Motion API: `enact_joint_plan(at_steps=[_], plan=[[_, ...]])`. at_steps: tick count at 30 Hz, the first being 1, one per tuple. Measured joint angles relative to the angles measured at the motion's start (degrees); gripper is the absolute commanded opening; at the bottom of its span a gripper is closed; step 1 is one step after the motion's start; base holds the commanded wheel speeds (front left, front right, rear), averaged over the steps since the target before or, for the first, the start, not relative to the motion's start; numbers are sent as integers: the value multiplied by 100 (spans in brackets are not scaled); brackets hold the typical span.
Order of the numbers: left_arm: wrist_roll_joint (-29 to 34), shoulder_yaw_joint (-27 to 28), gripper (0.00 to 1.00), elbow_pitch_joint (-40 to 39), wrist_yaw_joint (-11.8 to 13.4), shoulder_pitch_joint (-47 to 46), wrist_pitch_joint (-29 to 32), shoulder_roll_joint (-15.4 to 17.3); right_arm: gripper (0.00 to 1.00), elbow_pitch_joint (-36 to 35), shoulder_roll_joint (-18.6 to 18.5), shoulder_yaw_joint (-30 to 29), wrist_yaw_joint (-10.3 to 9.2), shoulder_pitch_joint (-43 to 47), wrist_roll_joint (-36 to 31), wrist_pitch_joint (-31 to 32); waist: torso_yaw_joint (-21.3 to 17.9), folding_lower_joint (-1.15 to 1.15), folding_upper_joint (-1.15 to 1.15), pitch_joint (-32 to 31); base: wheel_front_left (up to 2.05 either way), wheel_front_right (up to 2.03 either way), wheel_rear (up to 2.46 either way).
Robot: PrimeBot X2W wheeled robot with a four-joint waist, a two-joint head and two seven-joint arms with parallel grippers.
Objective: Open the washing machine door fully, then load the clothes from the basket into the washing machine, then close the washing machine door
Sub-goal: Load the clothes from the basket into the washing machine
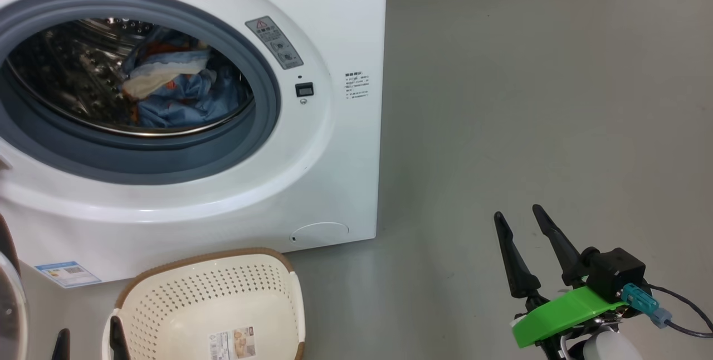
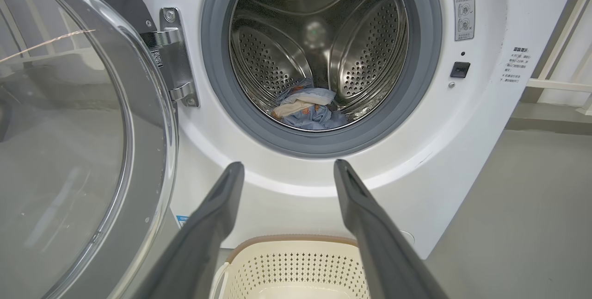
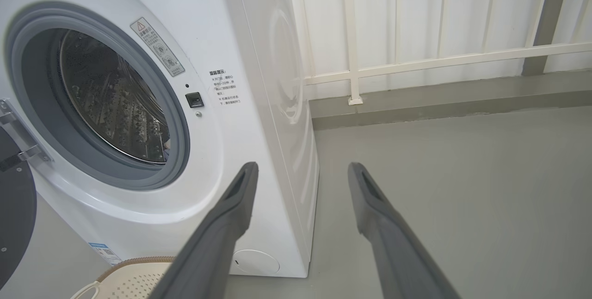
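Loading looks done: the clothes [image 1: 178, 90] lie in a heap at the bottom of the drum [image 2: 323, 26], and the basket [image 1: 223, 293] is empty, w/ just its label sticker [image 1: 234, 343] on the bottom. It sits on the floor [image 1: 529, 98], just in front of the washing machine [image 1: 334, 154]. So I'd say the step in hand is the last one, closing up.

The washing machine door [image 2: 83, 151] stands swung wide open on its hinge [image 2: 173, 53], on the machine's left side.

Nxt move, prob: get a gripper round the outer side of the door and push it across to the opening till the latch catches. The left arm is nearer. No cloth seems to hang over the gasket, so nothing should jam.

Left gripper [image 2: 287, 165]: fingers spread wide, nothing btw them. It hangs above the basket, pointing at the machine front below the opening, w/ the door just beside it.

Right gripper [image 1: 517, 212]: also wide & empty. It's low over bare floor, well apart from the basket and off the machine's right side, fingers angled up and forward.
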Motion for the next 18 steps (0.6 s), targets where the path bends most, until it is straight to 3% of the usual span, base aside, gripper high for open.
enact_joint_plan(at_steps=[18], plan=[[-12,-73,100,-68,48,-1,0,0,100,2,0,-36,0,0,4,0,-40,0,0,6,-4,4,0]])
